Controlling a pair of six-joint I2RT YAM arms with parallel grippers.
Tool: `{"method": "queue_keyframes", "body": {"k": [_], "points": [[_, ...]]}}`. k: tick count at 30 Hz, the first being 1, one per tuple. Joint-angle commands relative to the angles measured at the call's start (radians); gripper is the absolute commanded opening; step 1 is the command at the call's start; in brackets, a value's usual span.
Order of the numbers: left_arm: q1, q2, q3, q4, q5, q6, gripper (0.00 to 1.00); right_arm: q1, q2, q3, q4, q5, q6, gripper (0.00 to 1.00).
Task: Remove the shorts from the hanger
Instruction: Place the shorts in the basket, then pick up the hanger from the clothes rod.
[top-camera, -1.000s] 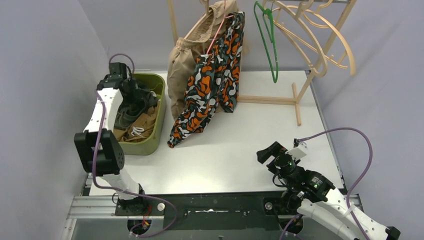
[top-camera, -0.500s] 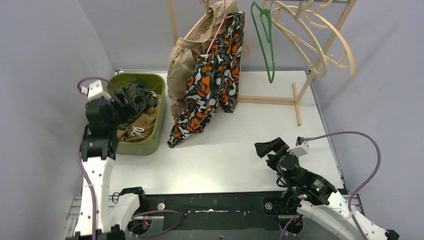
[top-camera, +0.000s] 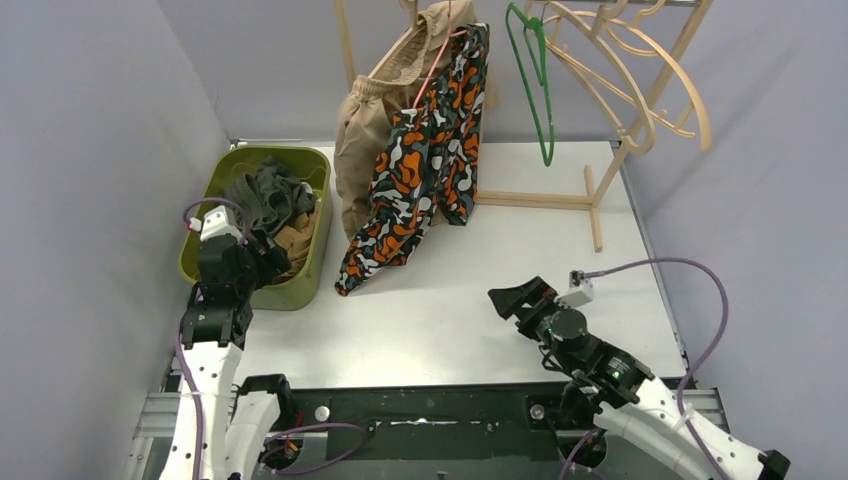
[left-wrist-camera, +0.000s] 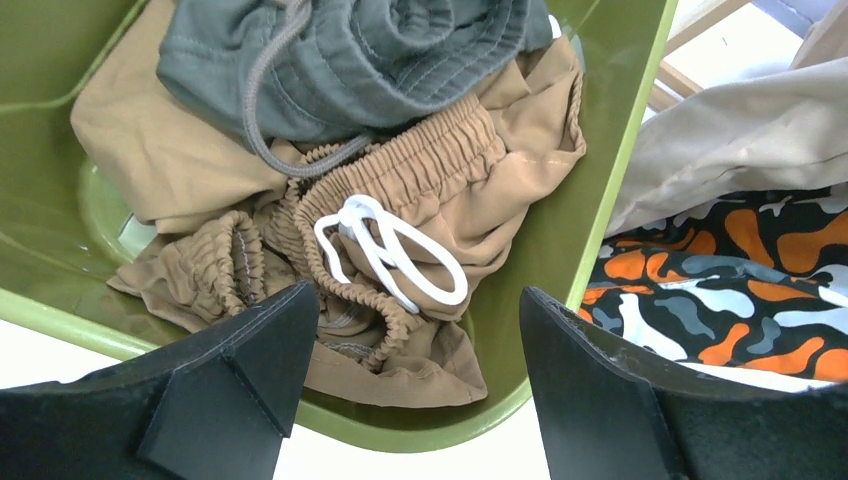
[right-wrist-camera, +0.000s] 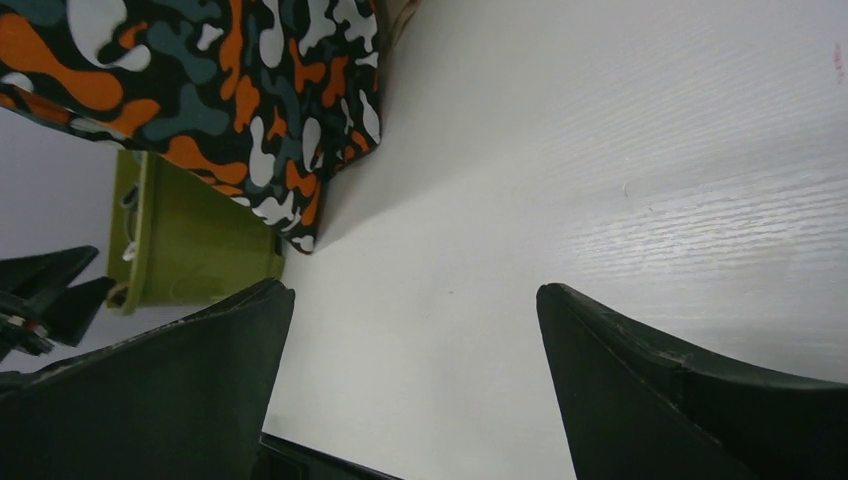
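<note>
As earlier over the bin (top-camera: 322, 225), left pincer (left-wrist-camera: 412, 297) still there, spread, empty.

Left gripper (left-wrist-camera: 415, 385) — jaws wide apart, nothing between them, forearm upright. Right gripper (top-camera: 512, 299) — jaws also spread, arm stretched low, pointing forward-left.

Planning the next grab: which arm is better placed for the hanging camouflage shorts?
Probably right: right gripper, open, faces the camouflage shorts; left gripper, also open, points into the green bin.
</note>
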Motion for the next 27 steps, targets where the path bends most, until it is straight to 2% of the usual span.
{"method": "queue_keyframes", "body": {"k": [1,4,9,11,13,17,22,27], "points": [[-0.007,-0.027,-0.004,0.072,0.033,-0.017,0.73,0.009,0.251,0.117,0.151,-0.096,-0.113,0.98],[-0.009,-0.023,-0.01,0.075,0.036,-0.015,0.74,0.097,0.437,0.257,0.117,-0.013,-0.192,0.98],[-0.009,-0.014,-0.015,0.08,0.042,-0.015,0.74,0.408,0.663,0.513,0.001,0.494,-0.266,0.98],[-0.01,-0.013,-0.017,0.077,0.039,-0.016,0.74,0.487,0.745,0.607,-0.071,0.635,-0.277,0.98],[-0.01,-0.012,-0.019,0.081,0.043,-0.017,0.74,0.524,0.825,0.7,-0.135,0.709,-0.292,0.98],[-0.008,0.001,-0.02,0.09,0.053,-0.016,0.74,0.486,0.959,0.887,-0.312,0.72,-0.226,0.98],[-0.007,0.021,-0.02,0.089,0.061,-0.016,0.74,0.337,0.987,0.975,-0.179,0.474,-0.407,0.98],[-0.006,0.031,-0.019,0.088,0.065,-0.016,0.74,0.301,0.978,1.024,-0.016,0.394,-0.592,0.98]]}}
